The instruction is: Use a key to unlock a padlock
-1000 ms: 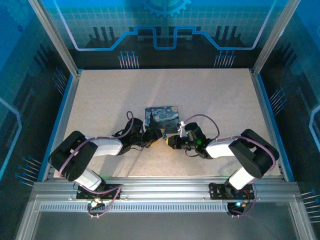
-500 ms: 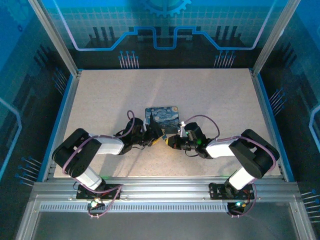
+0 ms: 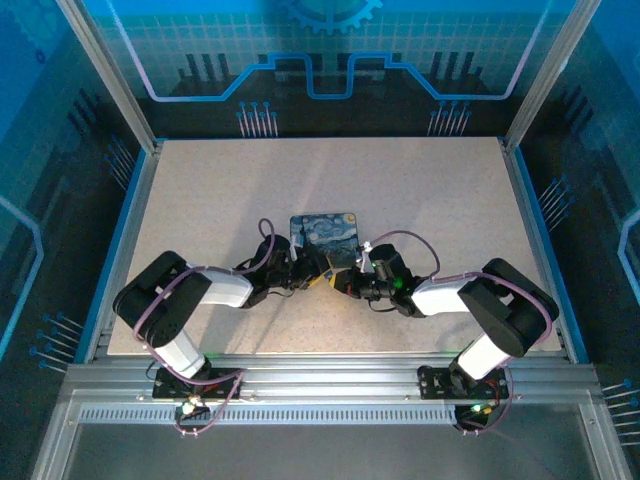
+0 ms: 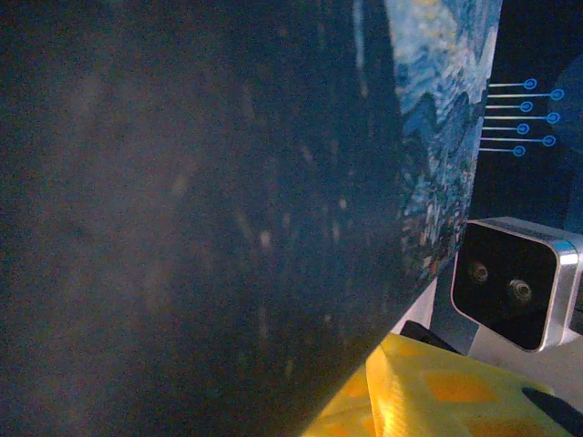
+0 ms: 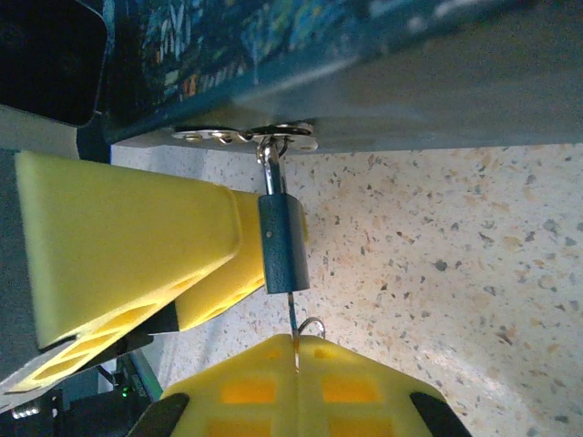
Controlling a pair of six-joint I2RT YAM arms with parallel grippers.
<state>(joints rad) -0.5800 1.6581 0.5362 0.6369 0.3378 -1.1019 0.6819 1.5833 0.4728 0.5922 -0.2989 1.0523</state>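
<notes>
I have both arms folded low, elbows out to the sides and forearms turned inward, so the two wrists face each other near the middle. The left arm [image 3: 185, 290] reaches in from the left side and the right arm [image 3: 480, 300] from the right side. The left gripper [image 3: 312, 277] and the right gripper [image 3: 345, 284] are just beside each other, tip towards tip. On the right wrist camera my right pads [image 5: 255, 391] are pressed flat together, with the key [image 5: 291, 319] pinched between them. The left fingers [image 5: 127, 237] lie sideways just ahead of them; I cannot tell whether they grip anything.
</notes>
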